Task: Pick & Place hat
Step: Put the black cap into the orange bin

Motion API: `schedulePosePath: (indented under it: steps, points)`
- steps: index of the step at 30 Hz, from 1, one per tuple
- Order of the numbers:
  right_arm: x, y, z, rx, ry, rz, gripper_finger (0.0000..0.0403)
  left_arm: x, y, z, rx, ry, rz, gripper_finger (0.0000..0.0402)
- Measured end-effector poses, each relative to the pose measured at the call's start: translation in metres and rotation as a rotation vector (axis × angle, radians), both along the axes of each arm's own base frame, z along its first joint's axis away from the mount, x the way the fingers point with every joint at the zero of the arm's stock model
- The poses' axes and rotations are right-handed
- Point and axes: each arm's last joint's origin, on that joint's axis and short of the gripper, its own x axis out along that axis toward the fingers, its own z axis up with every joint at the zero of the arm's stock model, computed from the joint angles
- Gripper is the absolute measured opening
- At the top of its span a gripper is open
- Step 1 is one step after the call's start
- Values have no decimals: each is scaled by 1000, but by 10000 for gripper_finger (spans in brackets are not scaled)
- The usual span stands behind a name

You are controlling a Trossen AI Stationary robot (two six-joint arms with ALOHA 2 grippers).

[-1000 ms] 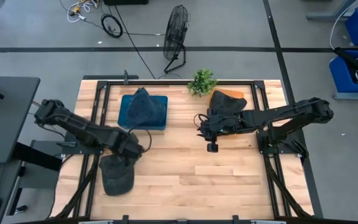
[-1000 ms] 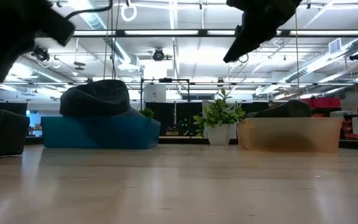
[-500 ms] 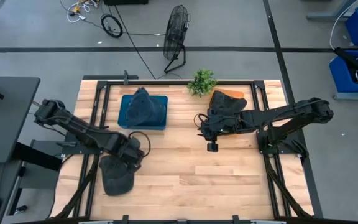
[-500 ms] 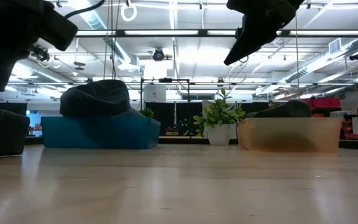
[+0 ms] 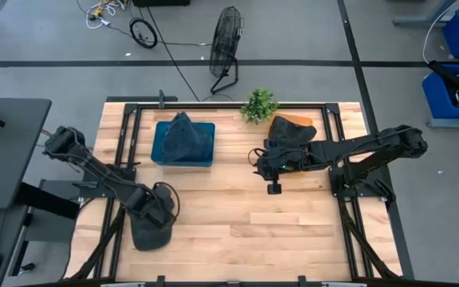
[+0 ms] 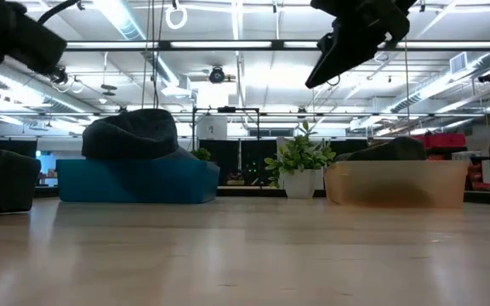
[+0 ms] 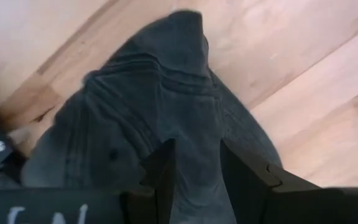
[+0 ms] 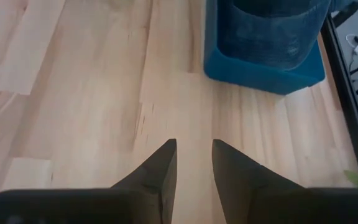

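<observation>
A dark grey hat [image 5: 151, 228] lies on the wooden table at the near left, crown up; it also shows in the left wrist view [image 7: 148, 112] and at the left edge of the low view [image 6: 2, 180]. My left gripper [image 5: 161, 212] hovers open just over it, its two fingers [image 7: 164, 168] standing apart above the crown, a little way up from the table. My right gripper [image 5: 261, 164] hangs open and empty above the table's middle [image 8: 194, 165]. A second dark hat [image 5: 183, 134] sits in a blue tray [image 5: 205, 151].
An orange tray [image 5: 305, 126] holding another dark hat [image 5: 289, 134] stands at the far right, beside a small potted plant [image 5: 259, 104]. The blue tray shows ahead of my right gripper [image 8: 263, 65]. Bare wood spans the near middle and right. Black frame rails edge the table.
My left gripper has gone toward the table's near edge, from by the dark grey hat's far edge to over the hat. The hat has kept its place.
</observation>
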Motion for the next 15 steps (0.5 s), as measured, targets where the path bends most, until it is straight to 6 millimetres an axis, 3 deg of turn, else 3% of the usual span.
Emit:
schedulePosePath:
  steps: [9,15]
  points:
    - [2,0,2,-23,-20,25,106,-7,-2,-32,-41,-49,48,128]
    - [5,0,5,-87,-56,89,106,-13,2,-41,10,-36,-41,121]
